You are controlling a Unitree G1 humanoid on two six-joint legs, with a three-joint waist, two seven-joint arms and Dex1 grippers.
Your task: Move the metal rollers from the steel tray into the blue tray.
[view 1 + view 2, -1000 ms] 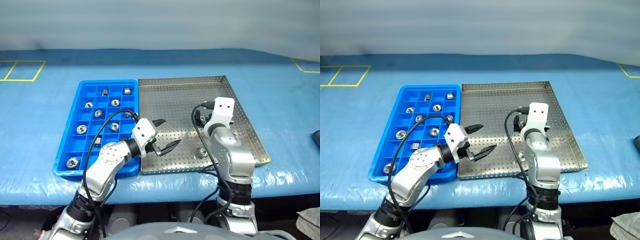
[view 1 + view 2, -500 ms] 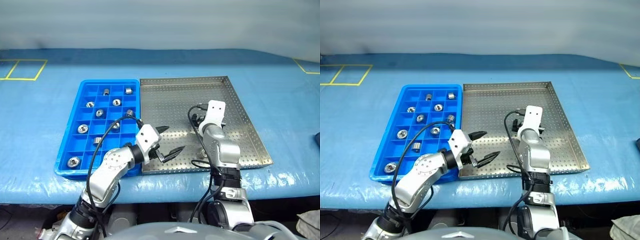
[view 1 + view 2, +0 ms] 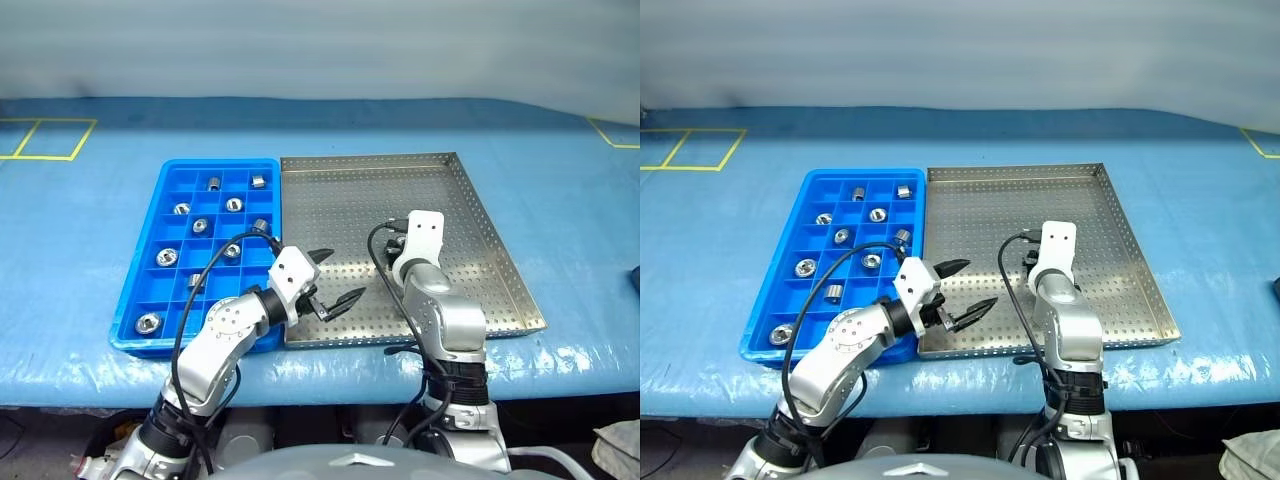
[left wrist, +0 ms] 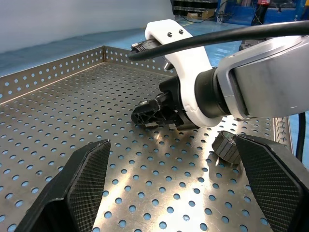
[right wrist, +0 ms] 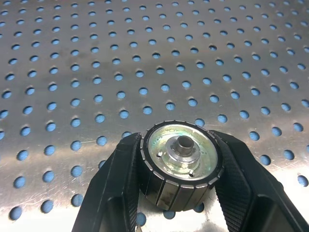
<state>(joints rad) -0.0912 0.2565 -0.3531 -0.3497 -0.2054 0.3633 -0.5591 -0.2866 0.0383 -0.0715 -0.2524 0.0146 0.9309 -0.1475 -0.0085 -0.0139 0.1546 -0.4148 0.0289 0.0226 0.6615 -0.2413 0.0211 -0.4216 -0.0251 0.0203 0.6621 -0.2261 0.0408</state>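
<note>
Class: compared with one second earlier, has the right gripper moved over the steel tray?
Yes. The right gripper, shut on a metal roller, has shifted slightly toward the steel tray's left side.

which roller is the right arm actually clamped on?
The metal roller on the steel tray, held between the right gripper jaws. One other roller lies loose on the steel tray; the rest sit loose in blue tray compartments, ungripped.
</note>
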